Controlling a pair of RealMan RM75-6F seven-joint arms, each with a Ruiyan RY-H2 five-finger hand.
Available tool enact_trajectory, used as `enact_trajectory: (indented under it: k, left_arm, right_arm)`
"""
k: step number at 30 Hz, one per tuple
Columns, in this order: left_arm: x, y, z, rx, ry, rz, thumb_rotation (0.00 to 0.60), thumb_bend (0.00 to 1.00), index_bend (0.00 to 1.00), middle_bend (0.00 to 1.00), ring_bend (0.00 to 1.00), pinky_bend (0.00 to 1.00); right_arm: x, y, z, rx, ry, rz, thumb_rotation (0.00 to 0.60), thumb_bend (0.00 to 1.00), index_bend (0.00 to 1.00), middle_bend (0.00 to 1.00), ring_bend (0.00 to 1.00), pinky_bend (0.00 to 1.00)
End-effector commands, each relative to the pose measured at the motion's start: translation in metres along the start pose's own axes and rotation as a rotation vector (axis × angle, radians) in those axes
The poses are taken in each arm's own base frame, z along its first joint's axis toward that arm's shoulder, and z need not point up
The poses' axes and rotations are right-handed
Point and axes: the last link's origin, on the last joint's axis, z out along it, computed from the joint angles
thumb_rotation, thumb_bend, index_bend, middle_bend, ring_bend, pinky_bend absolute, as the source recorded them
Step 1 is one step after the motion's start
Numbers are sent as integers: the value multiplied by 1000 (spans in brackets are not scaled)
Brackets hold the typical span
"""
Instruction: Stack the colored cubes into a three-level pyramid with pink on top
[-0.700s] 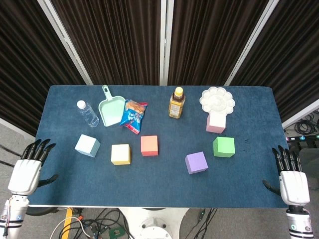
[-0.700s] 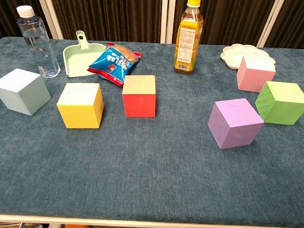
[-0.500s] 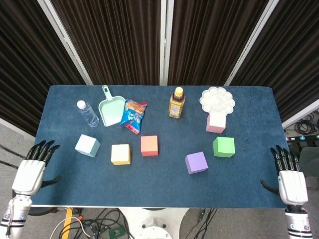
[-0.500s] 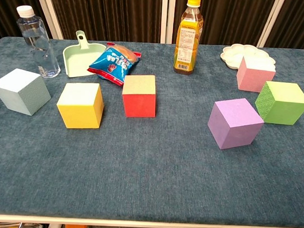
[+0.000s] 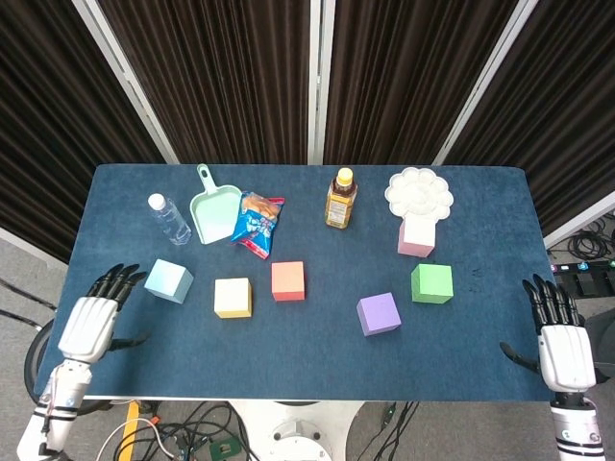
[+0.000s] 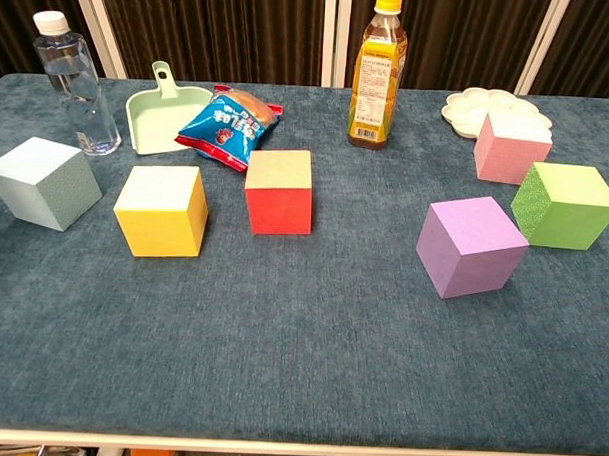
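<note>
Head view: six cubes loose on the blue table (image 5: 307, 379), none stacked. Light blue cube (image 5: 168, 280), yellow cube (image 5: 233, 297) and red cube (image 5: 288, 280) form a rough row on the left half; purple cube (image 5: 379, 313), green cube (image 5: 432, 283) and pink cube (image 5: 416, 235) sit on the right half, pink just in front of the white palette (image 5: 419, 193). Left hand (image 5: 89, 327) hovers at the near left edge, just beside the light blue cube, fingers spread, holding and touching nothing. Right hand (image 5: 563, 346) is off the near right corner, well apart from any cube, fingers extended and apart, empty. Step in hand looks like the first reach: left hand best takes the light blue cube by opposite side faces and pulls it in toward yellow and red to start the base row; keep pink for last.

Chest view: no hands visible. Cubes apart from each other, all flat on the cloth. Bottles, scoop and snack bag stand behind the row, so the pyramid is better built in the open near area.
</note>
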Motion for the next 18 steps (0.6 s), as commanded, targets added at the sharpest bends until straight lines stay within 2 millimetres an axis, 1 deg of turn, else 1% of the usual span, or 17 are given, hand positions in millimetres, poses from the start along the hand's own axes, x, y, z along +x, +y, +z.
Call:
enact_trajectory:
  k: [1, 4, 6, 9, 12, 18]
  left_arm:
    - [-15, 19, 20, -20, -25, -12, 600, 42, 137, 118, 29, 171]
    - [-31, 32, 37, -20, -58, -34, 600, 42, 136, 157, 29, 169]
    - [-41, 38, 50, -9, -71, -51, 600, 42, 133, 163, 29, 165]
    - [-52, 43, 64, -4, -88, -58, 600, 42, 132, 163, 29, 164]
    - [-59, 43, 74, 2, -97, -41, 600, 43, 132, 163, 29, 161]
    - [-69, 39, 88, 30, -128, -31, 600, 43, 130, 169, 29, 151]
  right_arm:
    - [-1, 0, -2, 4, 3, 10, 600, 0, 0, 0, 0, 0]
    - [-1, 0, 1, 13, 5, 12, 600, 0, 0, 0, 0, 0]
    - [-1, 1, 3, 13, 0, 9, 600, 0, 0, 0, 0, 0]
    - [0, 1, 6, 6, 0, 11, 600, 0, 0, 0, 0, 0]
    - [0, 3, 9, -3, -1, 7, 600, 0, 0, 0, 0, 0]
    - [1, 3, 15, 1, 6, 1, 600, 0, 0, 0, 0, 0]
